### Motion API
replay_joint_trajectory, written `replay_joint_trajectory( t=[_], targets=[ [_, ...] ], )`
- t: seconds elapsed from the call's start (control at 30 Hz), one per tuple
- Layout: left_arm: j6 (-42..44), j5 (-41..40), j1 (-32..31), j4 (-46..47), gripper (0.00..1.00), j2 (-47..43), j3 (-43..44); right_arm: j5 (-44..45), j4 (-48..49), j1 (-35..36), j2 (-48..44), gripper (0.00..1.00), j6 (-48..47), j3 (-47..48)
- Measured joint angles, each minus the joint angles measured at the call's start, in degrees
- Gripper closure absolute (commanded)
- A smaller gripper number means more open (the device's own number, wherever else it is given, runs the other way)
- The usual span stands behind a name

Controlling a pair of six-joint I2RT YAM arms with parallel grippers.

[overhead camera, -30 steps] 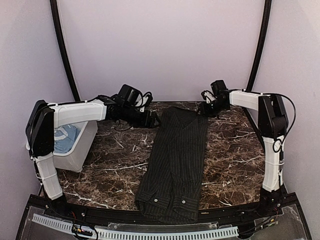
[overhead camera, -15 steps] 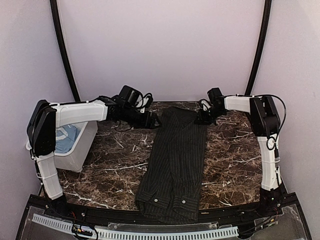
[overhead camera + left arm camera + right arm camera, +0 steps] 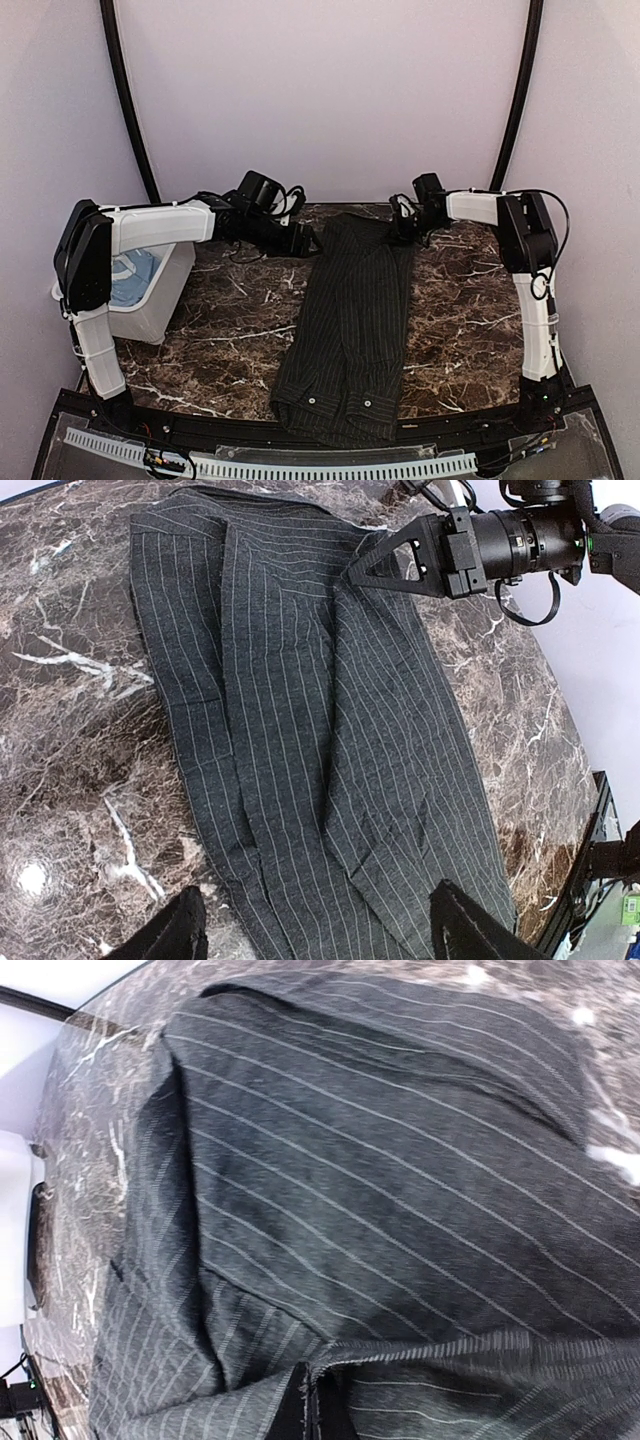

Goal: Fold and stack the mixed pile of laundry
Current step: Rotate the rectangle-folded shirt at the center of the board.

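Note:
The black pinstriped shirt (image 3: 350, 320) lies folded into a long strip down the middle of the marble table (image 3: 240, 320). My right gripper (image 3: 403, 228) is at the shirt's far right corner and is shut on the fabric edge. In the right wrist view the shirt (image 3: 380, 1190) fills the frame, and its hem bunches where the right gripper (image 3: 318, 1410) pinches it. My left gripper (image 3: 308, 240) hovers by the shirt's far left corner, open. Its fingertips (image 3: 185, 930) stand wide apart over the shirt (image 3: 300, 730). The light blue T-shirt (image 3: 130, 275) lies in the bin.
A white plastic bin (image 3: 165, 300) stands at the table's left edge under the left arm. The shirt's near end hangs slightly over the table's front edge (image 3: 340, 425). Cables loop on both wrists. The right gripper (image 3: 400, 565) shows in the left wrist view.
My right gripper has moved left onto the shirt's far right corner and closed on the fabric. The left arm and the shirt have stayed put.

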Motion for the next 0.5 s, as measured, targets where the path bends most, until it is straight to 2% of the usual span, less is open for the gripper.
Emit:
replay_joint_trajectory(
  t=[0.23,0.4,0.5],
  targets=[
    [0.0,-0.3,0.0,0.0,0.24,0.0,0.0,-1.3,0.4,1.4,0.0,1.00,0.6,1.5],
    [0.3,-0.6,0.0,0.0,0.22,0.0,0.0,2.1,-0.2,1.6,0.0,1.00,0.6,1.6],
    [0.9,-0.7,0.0,0.0,0.21,0.1,0.0,5.3,-0.7,1.0,0.0,0.89,0.5,1.1]
  ],
)
